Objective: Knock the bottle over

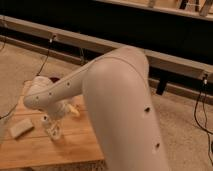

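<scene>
My gripper hangs from the white arm's wrist and reaches down to the wooden table at its left side. The bottle shows only as a small whitish shape right against the gripper. I cannot tell whether it stands upright or is tilted. The large white arm link fills the middle of the view and hides the table's right part.
A flat pale sponge-like block lies on the table left of the gripper. A dark bowl sits at the table's far edge behind the arm. A small pale part of the gripper shows right of the wrist. Cables and a dark rail run along the back.
</scene>
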Tool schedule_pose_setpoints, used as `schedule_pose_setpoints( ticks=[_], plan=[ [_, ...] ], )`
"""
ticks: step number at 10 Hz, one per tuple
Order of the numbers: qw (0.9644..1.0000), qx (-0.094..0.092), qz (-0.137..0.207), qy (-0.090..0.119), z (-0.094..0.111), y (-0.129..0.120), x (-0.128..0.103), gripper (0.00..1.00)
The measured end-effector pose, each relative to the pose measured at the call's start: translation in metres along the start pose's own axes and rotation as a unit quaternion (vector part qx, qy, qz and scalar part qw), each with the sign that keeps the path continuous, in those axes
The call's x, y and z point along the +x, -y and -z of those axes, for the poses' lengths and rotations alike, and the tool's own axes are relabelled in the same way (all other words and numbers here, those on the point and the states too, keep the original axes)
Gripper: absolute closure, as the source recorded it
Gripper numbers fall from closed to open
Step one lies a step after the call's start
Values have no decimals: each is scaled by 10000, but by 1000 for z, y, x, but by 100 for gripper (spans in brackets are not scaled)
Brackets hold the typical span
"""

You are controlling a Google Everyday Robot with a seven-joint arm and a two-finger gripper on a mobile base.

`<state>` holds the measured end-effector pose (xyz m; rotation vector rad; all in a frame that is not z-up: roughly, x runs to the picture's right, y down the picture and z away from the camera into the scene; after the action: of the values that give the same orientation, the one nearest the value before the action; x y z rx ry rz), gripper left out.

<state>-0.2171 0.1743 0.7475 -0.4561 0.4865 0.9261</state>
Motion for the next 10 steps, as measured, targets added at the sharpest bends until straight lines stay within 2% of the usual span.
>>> schedule_pose_setpoints(
  ticks=[1, 2, 4, 5, 6, 7, 8, 10],
  plan=[
    [9997, -95, 214, 17, 1, -25, -5, 35],
    [9983, -254, 520, 75, 7, -61, -12, 35],
    [9954, -399, 852, 194, 21, -94, -24, 35],
    [9944, -399, 943, 256, 31, -101, -31, 35],
    [9947, -359, 915, 289, 35, -97, -35, 35],
    [9964, -233, 745, 327, 40, -77, -42, 35],
    [9981, -185, 458, 369, 50, -54, -47, 35],
    [9986, -297, 47, 427, 69, -24, -47, 35]
  ],
)
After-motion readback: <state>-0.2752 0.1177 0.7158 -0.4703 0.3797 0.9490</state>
